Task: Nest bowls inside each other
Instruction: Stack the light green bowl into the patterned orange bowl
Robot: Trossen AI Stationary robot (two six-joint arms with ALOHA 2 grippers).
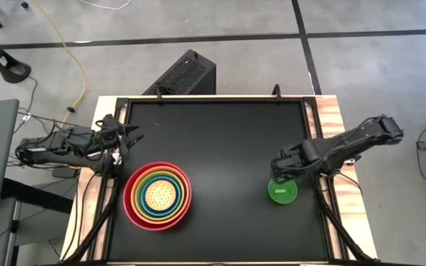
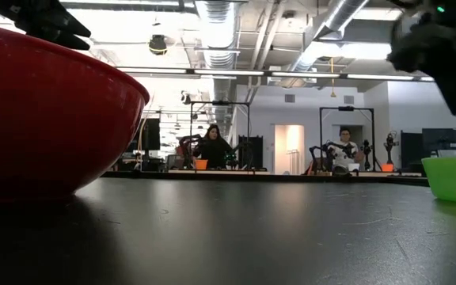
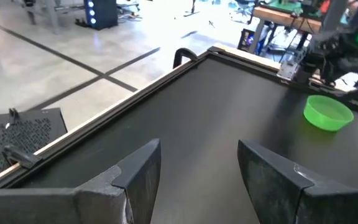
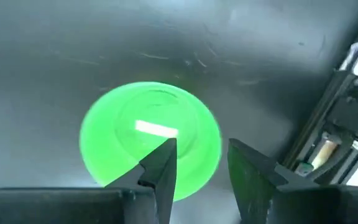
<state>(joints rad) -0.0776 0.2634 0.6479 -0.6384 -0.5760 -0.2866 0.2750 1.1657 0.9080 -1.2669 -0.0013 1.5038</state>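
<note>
— How far along is the nesting?

— Nearly there, by the look of it. On the left of the black counter (image 1: 220, 148) sits a stack (image 1: 157, 196) with the red bowl (image 1: 130, 210) outermost, then orange, lime and blue rings, and the lattice-patterned yellow bowl (image 1: 158, 195) in the middle. Only the small bright green bowl (image 1: 282, 191) stands apart, well off to the right near the counter's edge.

— And the arms?

— The right pincer (image 4: 197, 171) hangs just over that green bowl, jaws parted, one finger above the rim and nothing grasped. The left pincer (image 3: 197, 180) waits released at the left edge, beside the stack.

— What are the bowls like?

— Round, smooth, glossy plastic with thin rims; the yellow one carries a dotted lattice. The counter is matte and lightly scuffed, so the green bowl would likely slide if nudged.
</note>
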